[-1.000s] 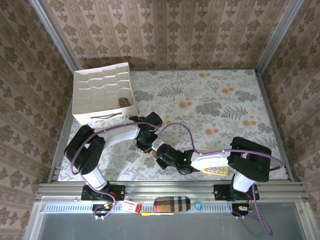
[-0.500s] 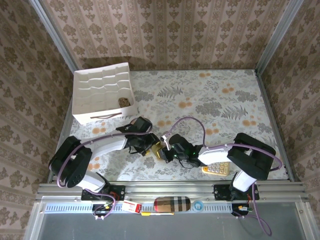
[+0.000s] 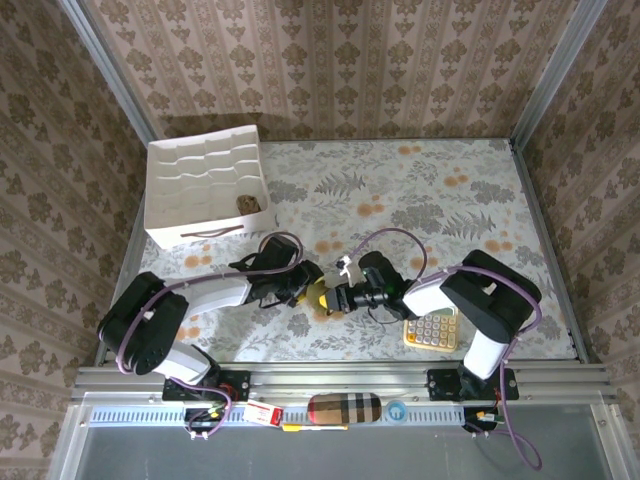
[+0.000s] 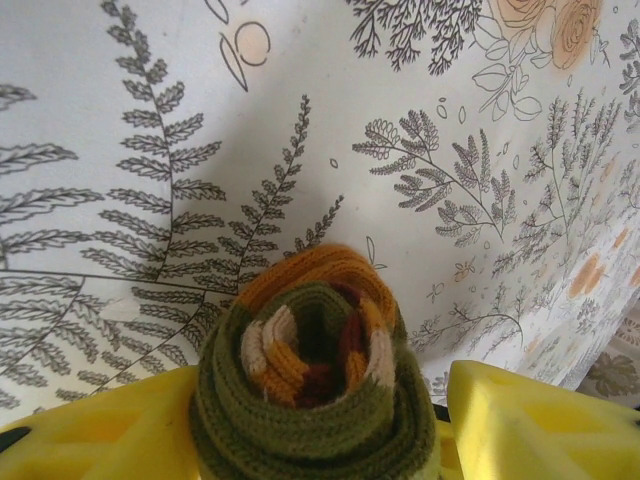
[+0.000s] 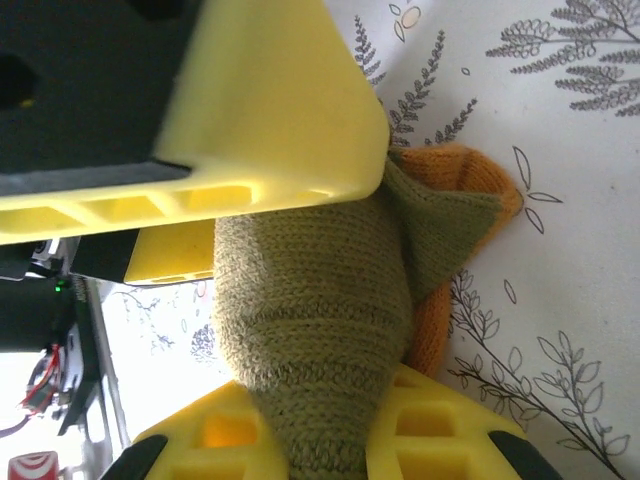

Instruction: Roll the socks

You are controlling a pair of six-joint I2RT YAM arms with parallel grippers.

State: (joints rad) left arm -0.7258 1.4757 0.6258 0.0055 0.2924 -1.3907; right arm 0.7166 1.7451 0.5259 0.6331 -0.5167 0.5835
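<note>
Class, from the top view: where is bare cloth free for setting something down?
Free: the far cloth between the white box and the right wall. Crowded: near centre, where the left pincer and right pincer meet at the olive sock, and the calculator beside the right arm.

We look down on the table (image 3: 480,170) from behind; both wrist cameras closely face the sock (image 4: 315,400) from opposite sides.

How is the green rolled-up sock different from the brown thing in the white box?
The green sock roll is olive with orange; the brown bundle is just brown. The green sock roll is pinched by the right gripper over the table; the brown bundle sits untouched in the white box. Both are small bundles.
</note>
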